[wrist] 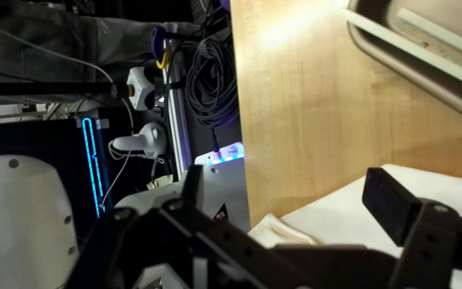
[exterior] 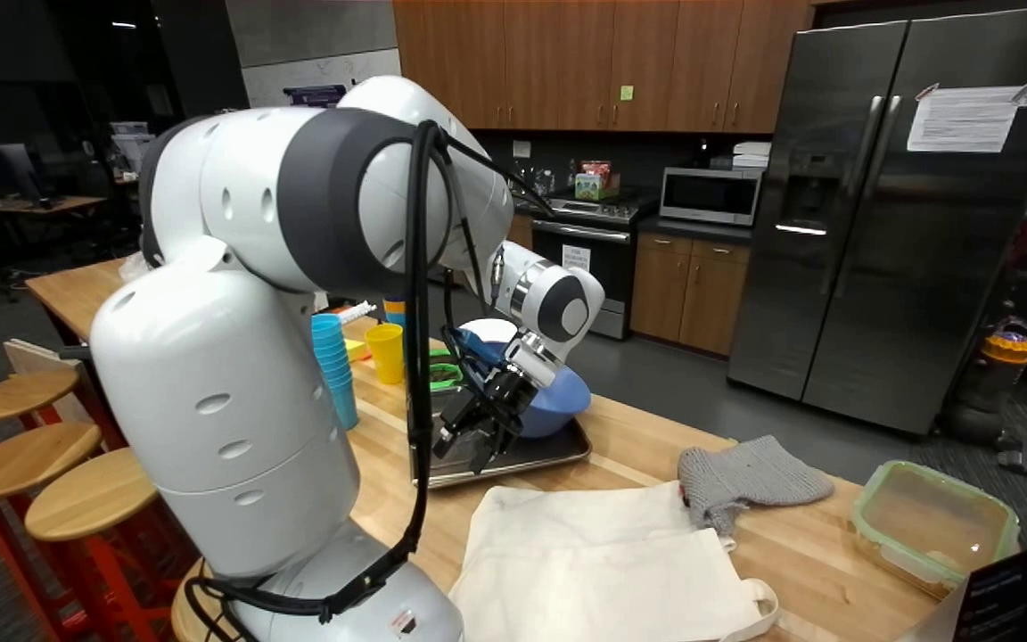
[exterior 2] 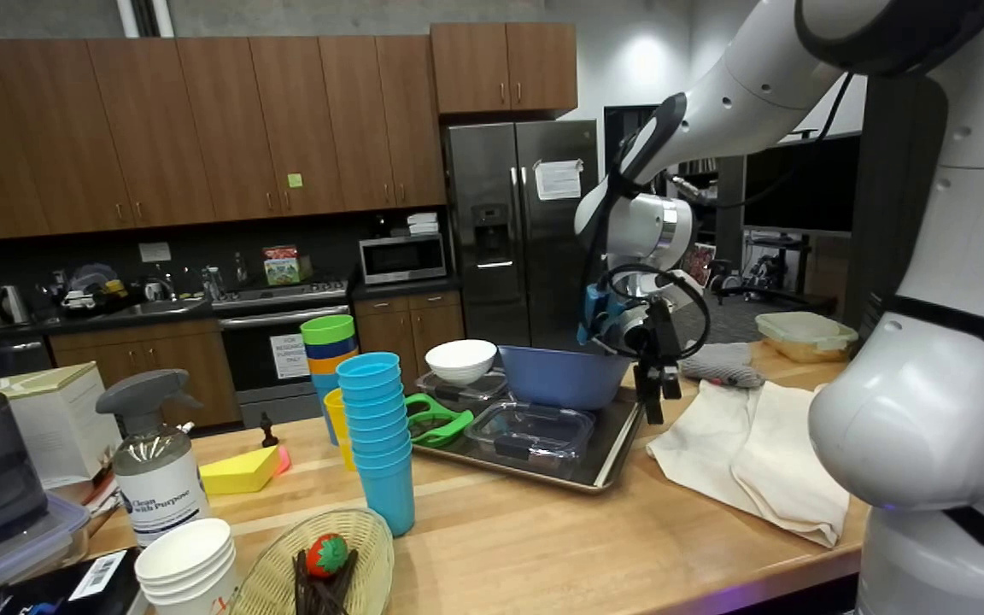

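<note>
My gripper (wrist: 293,196) stands open in the wrist view, its two black fingers wide apart with nothing between them. Beyond them lie the wooden tabletop (wrist: 295,120) and a cream cloth bag (wrist: 343,216). In an exterior view the gripper (exterior: 463,452) points down over the metal tray (exterior: 513,473), close to a blue bowl (exterior: 560,406). Seen from elsewhere, the gripper (exterior 2: 661,395) hangs between the blue bowl (exterior 2: 556,377) and the cream bag (exterior 2: 748,461). On the tray also sit a transparent container (exterior 2: 535,427), a white bowl (exterior 2: 461,360) and a green-handled item (exterior 2: 439,423).
A tall stack of blue cups (exterior 2: 385,453) and a yellow cup (exterior: 385,352) stand beside the tray. A grey knitted cloth (exterior: 754,483) and a green-lidded container (exterior: 937,522) lie past the bag. A wicker basket (exterior 2: 372,547), spray bottle (exterior 2: 159,478) and yellow wedge (exterior 2: 240,471) share the table.
</note>
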Action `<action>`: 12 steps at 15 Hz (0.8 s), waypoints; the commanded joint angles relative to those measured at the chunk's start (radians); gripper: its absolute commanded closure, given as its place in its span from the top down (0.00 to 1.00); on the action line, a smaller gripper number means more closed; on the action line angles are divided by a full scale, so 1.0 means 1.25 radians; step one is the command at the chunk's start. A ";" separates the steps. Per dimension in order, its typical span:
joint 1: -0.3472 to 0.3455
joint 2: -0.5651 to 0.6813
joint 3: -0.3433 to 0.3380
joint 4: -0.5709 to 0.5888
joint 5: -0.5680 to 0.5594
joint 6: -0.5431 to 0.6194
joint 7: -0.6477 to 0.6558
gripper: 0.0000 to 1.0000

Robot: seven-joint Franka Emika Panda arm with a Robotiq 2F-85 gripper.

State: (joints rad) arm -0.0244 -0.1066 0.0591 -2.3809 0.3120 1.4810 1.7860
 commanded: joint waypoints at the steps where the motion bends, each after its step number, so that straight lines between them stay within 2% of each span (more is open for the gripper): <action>1: 0.007 -0.019 -0.002 -0.018 -0.005 0.140 0.026 1.00; 4: 0.014 -0.017 0.008 -0.039 -0.092 0.279 0.024 1.00; 12: 0.007 -0.027 0.015 -0.151 -0.443 0.579 0.098 1.00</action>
State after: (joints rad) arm -0.0113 -0.1073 0.0739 -2.5051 -0.1134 2.0830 1.8438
